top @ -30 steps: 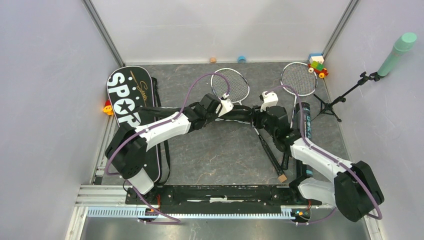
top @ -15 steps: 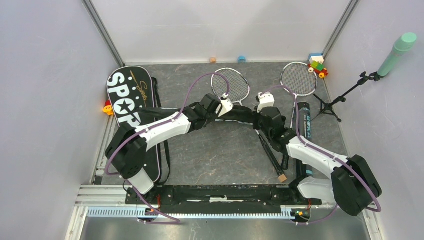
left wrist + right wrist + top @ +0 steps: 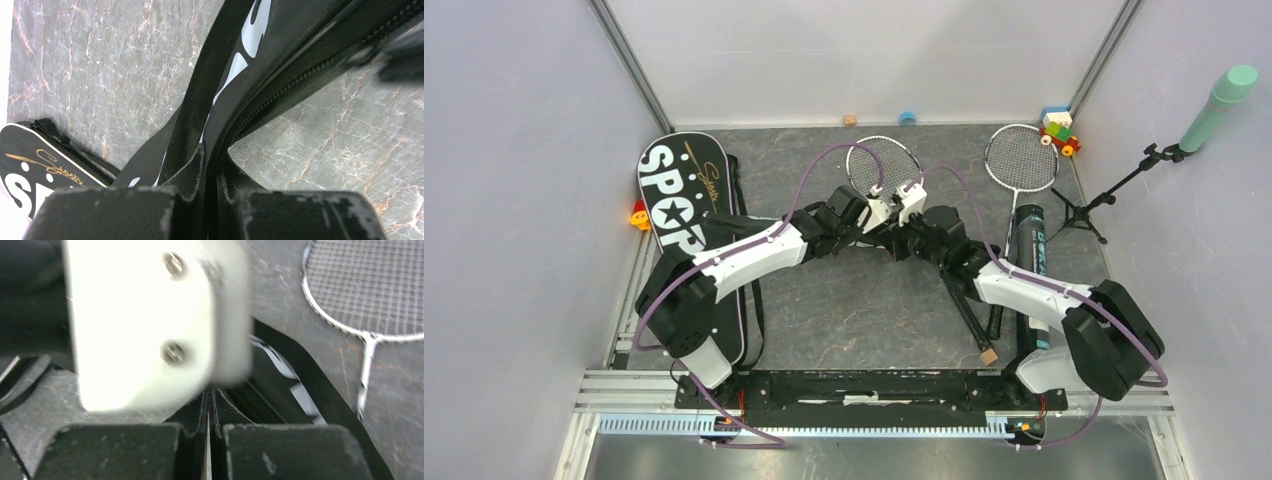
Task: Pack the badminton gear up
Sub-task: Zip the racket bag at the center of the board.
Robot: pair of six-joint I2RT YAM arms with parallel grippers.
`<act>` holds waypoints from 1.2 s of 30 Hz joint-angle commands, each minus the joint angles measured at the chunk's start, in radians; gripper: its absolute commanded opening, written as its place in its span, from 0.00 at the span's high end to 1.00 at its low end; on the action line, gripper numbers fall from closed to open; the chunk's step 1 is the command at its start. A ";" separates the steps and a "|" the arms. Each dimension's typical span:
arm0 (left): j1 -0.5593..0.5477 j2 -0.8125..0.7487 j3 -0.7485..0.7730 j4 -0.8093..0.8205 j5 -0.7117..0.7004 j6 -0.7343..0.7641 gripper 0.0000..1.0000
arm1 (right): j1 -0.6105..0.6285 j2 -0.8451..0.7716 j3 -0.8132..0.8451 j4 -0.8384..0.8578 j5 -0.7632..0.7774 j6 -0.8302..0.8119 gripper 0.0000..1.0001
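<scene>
Our left gripper [image 3: 212, 195] is clamped on a fold of the black bag [image 3: 295, 40]. The fabric edge is squeezed between its fingers, and the zip runs up and away to the right. Our right gripper [image 3: 208, 432] is closed too, its fingers pressed flat together right under the white block [image 3: 150, 325] on the left wrist. We cannot tell whether a sliver of the bag is caught between them. From above, the two grippers sit mid-table, almost touching. Both arms lie across the black bag, so we see little of it there and cannot read its lettering.

Just behind the grippers lies a racket [image 3: 884, 170], head toward the back wall, its shaft passing under the right arm. A second racket [image 3: 1021, 157] lies further right. The black tube [image 3: 1034, 250] lies beside its shaft, partly covered by the right forearm. A dark handle [image 3: 972, 312] with a tan end shows below that arm. The SPORT bag [image 3: 679, 200] lies flat at the left edge of the table [image 3: 854, 310], its lower half under the left arm. At the far right the green microphone [image 3: 1219, 105] sits on its stand [image 3: 1114, 195], well apart from the arms. Coloured toy blocks [image 3: 1059, 130] sit in the back corner. The right wrist view is blurred.
</scene>
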State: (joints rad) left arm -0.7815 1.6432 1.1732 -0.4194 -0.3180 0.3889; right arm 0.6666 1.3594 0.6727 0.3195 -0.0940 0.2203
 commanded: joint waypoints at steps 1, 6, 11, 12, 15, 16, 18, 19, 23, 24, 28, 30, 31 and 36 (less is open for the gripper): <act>-0.015 0.008 0.083 0.069 0.055 -0.061 0.98 | 0.017 0.034 0.080 0.133 -0.155 -0.010 1.00; -0.013 0.006 0.058 0.104 -0.022 -0.035 0.98 | 0.016 -0.016 0.061 0.012 0.048 -0.044 1.00; -0.004 0.019 0.044 0.141 -0.090 0.010 0.98 | -0.002 -0.100 0.020 -0.201 0.327 -0.069 1.00; 0.001 0.020 0.038 0.153 -0.102 0.023 0.98 | -0.015 -0.125 0.002 -0.247 0.391 -0.063 1.00; 0.033 0.020 0.032 0.173 -0.134 0.055 0.98 | -0.075 -0.211 -0.052 -0.364 0.526 -0.049 1.00; 0.050 0.017 0.038 0.164 -0.124 0.056 0.98 | -0.103 -0.241 -0.064 -0.391 0.562 -0.050 1.00; 0.081 0.008 0.046 0.138 -0.101 0.054 0.98 | -0.172 -0.280 -0.079 -0.446 0.661 -0.070 1.00; 0.097 0.000 0.046 0.135 -0.095 0.057 0.98 | -0.215 -0.288 -0.078 -0.466 0.717 -0.080 1.00; 0.155 -0.042 0.044 0.101 -0.026 0.076 0.98 | -0.423 -0.262 -0.053 -0.476 0.880 -0.159 1.00; 0.167 -0.051 0.043 0.092 -0.006 0.079 0.98 | -0.458 -0.248 -0.043 -0.457 0.878 -0.178 1.00; 0.217 -0.084 0.042 0.065 0.060 0.084 0.98 | -0.577 -0.185 -0.015 -0.421 0.731 -0.211 1.00; 0.236 -0.091 0.044 0.044 0.117 0.079 0.98 | -0.599 -0.181 -0.028 -0.379 0.535 -0.236 1.00; 0.239 -0.089 0.050 0.032 0.137 0.075 0.98 | -0.603 -0.187 -0.036 -0.362 0.441 -0.243 1.00; 0.240 -0.077 0.067 0.016 0.150 0.076 0.98 | -0.604 -0.260 -0.057 -0.280 0.109 -0.246 1.00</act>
State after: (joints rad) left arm -0.5297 1.6146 1.1931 -0.4351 -0.2260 0.4515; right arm 0.0628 1.1683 0.6121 -0.0814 0.3275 0.0048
